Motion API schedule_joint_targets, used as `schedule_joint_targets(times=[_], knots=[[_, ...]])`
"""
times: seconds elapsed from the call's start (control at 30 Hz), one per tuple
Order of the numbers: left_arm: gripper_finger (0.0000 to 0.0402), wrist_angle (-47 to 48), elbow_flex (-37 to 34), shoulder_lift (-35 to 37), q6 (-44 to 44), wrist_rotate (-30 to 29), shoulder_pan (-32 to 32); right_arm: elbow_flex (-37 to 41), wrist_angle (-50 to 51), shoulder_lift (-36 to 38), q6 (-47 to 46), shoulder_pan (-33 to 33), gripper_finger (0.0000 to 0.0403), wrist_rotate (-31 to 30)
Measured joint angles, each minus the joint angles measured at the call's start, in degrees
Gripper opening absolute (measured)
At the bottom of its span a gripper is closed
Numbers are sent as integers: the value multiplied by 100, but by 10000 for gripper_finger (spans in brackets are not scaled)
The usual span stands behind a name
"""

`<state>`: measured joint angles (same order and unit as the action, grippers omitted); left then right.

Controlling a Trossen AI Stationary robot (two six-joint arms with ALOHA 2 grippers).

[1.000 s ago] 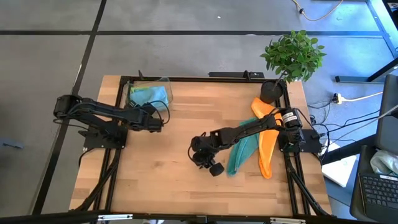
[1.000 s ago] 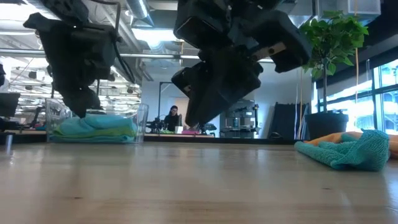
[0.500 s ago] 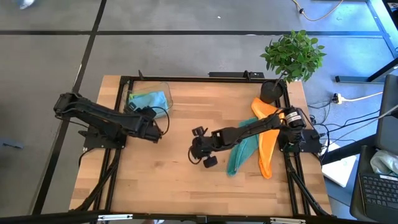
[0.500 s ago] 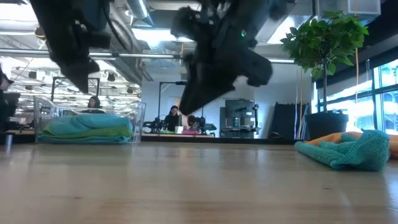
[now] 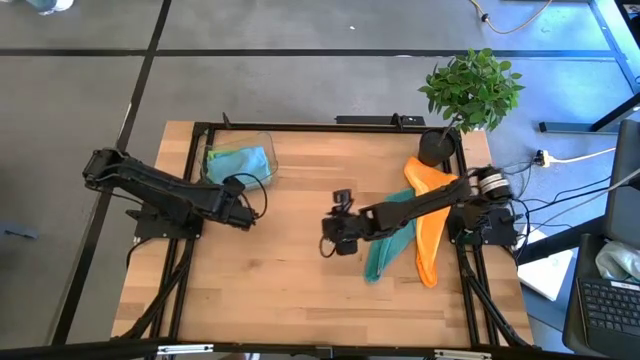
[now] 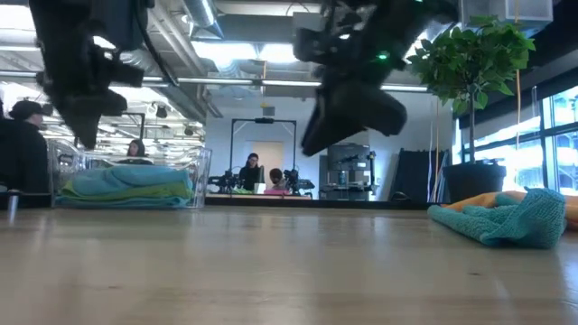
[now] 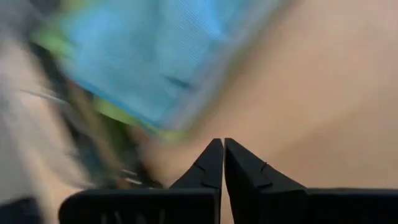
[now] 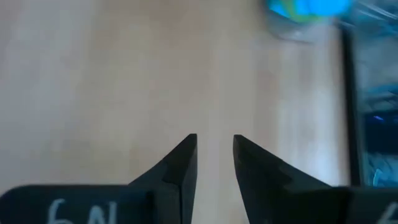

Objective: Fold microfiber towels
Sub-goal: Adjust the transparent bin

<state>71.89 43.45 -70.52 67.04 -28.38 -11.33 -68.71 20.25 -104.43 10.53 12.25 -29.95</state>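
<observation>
High view: orange towel [image 5: 428, 235] long axis runs near-far, teal towel [image 5: 385, 250] alongside.

Wooden table [image 5: 290, 280], clear bin [image 5: 238, 157], teal towel [image 5: 385, 250], orange towel [image 5: 430, 235]

Wooden table [image 5: 290, 270], pale planks, black frame along its edges. Clear plastic bin [image 5: 239, 155] at the far left corner. Potted plant [image 5: 470, 92], leafy green, black pot, at the far right corner. Laptop [image 5: 605, 298] on a separate surface right of the table. People [image 6: 251, 171] seated in the room beyond.
</observation>
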Motion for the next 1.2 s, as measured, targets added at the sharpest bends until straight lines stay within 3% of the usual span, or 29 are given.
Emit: schedule_joint_targets(times=[0.1,0.23,0.33,0.53,0.8,1.2], knots=[[2,-617,-242,220,-188,426,15,659,-486,542,-152,-12,106,-48],[4,-453,-523,407,-267,-63,141,1542,-1389,1266,-132,-72,106,-44],[2,-430,-838,569,-128,-16,353,2192,-2173,1646,-85,-222,106,-42],[1,-787,-1384,759,-275,-200,820,3153,-3652,1795,149,-609,106,199],[1,-888,-1391,798,-593,-912,1540,3491,-3902,1799,-107,-578,106,258],[1,-1108,-1391,791,-127,-1681,2418,3491,-4259,1799,171,-516,106,266]])
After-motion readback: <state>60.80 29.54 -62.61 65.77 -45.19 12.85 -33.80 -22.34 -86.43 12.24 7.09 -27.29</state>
